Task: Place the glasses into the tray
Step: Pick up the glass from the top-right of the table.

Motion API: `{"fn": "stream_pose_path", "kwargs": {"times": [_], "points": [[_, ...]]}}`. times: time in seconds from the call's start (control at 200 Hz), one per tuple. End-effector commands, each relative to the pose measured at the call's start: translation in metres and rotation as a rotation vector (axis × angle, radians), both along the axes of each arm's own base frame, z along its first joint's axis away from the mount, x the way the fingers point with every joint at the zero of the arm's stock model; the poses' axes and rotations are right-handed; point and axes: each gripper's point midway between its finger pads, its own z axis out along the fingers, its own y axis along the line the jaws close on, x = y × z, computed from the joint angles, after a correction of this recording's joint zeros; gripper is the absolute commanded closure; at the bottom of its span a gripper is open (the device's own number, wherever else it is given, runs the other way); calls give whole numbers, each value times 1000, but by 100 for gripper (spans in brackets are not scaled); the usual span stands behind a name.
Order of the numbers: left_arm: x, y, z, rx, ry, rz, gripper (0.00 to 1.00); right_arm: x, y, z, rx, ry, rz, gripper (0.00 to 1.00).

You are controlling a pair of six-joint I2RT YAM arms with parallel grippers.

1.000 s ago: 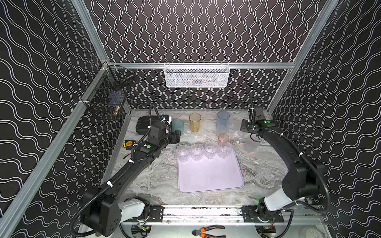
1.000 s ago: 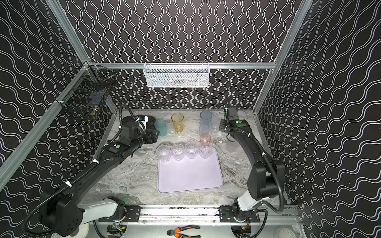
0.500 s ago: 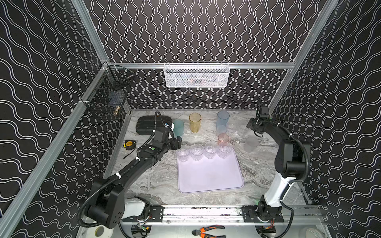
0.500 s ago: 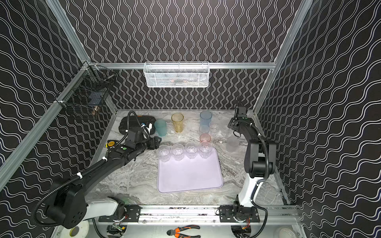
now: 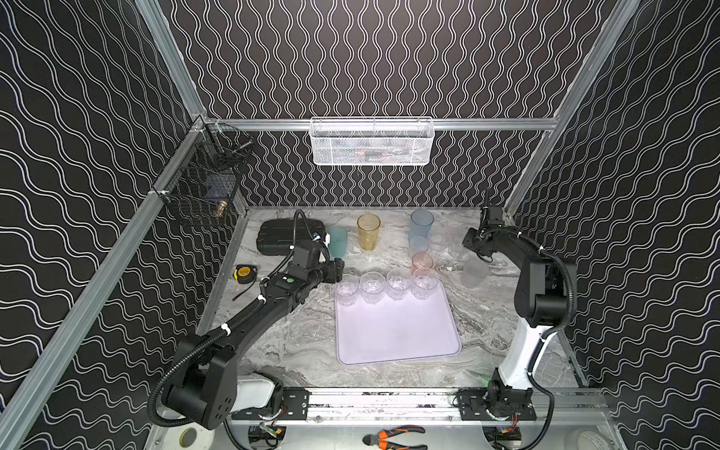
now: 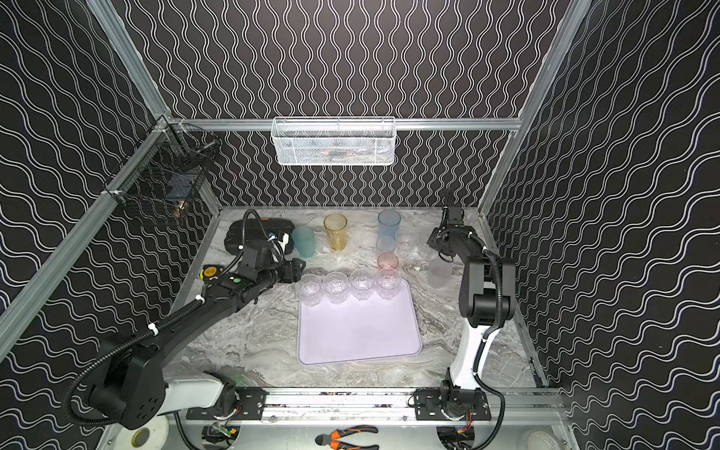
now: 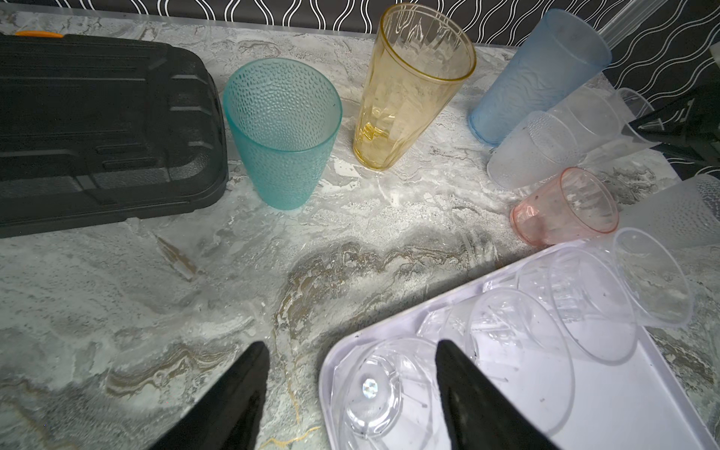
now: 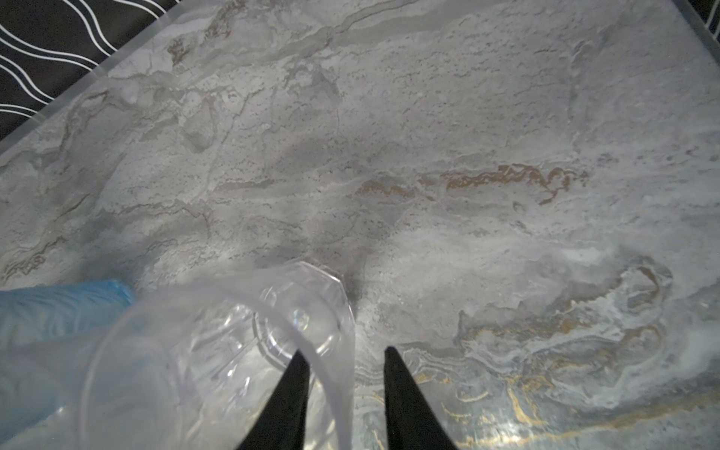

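Note:
The lilac tray [image 5: 393, 339] [image 6: 358, 335] holds several short clear glasses [image 5: 372, 286] in a row along its far edge. My left gripper [image 5: 339, 269] [image 7: 350, 350] hangs open over the tray's far left corner, and the leftmost clear glass [image 7: 374, 389] stands free below its fingers. At the back right my right gripper [image 5: 465, 245] [image 8: 345, 350] stands narrowly open astride the wall of a clear glass [image 8: 233, 350], with one finger inside and a gap at the outer finger. Teal [image 5: 337, 241], amber [image 5: 368, 232], blue [image 5: 421, 222], pink [image 5: 422, 260] and frosted white [image 5: 473, 272] glasses stand on the table.
A black ribbed case [image 5: 290, 235] lies at the back left, with a yellow tape measure [image 5: 243, 272] in front of it. A white wire basket [image 5: 372, 142] hangs on the back wall. Another clear glass [image 5: 438, 241] stands beside the blue ones.
My left gripper came down lower over the tray's far left corner. The right arm folded back at the elbow and its jaws narrowed around the clear glass's wall.

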Motion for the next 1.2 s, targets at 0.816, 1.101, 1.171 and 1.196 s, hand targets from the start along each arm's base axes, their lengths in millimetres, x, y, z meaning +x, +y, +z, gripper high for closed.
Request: {"fn": "stream_pose_path", "kwargs": {"times": [0.816, 1.101, 1.171, 1.196], "points": [[6, 4, 11, 12, -53, 18, 29, 0, 34, 139, -53, -245, 52, 96], [-8, 10, 33, -33, -62, 63, 29, -59, 183, 192, -85, -314, 389, 97], [-14, 14, 40, -28, -51, 77, 30, -83, 221, 196, -71, -311, 498, 98], [-17, 15, 42, -26, -48, 81, 30, -92, 234, 196, -67, -304, 534, 98]]}}
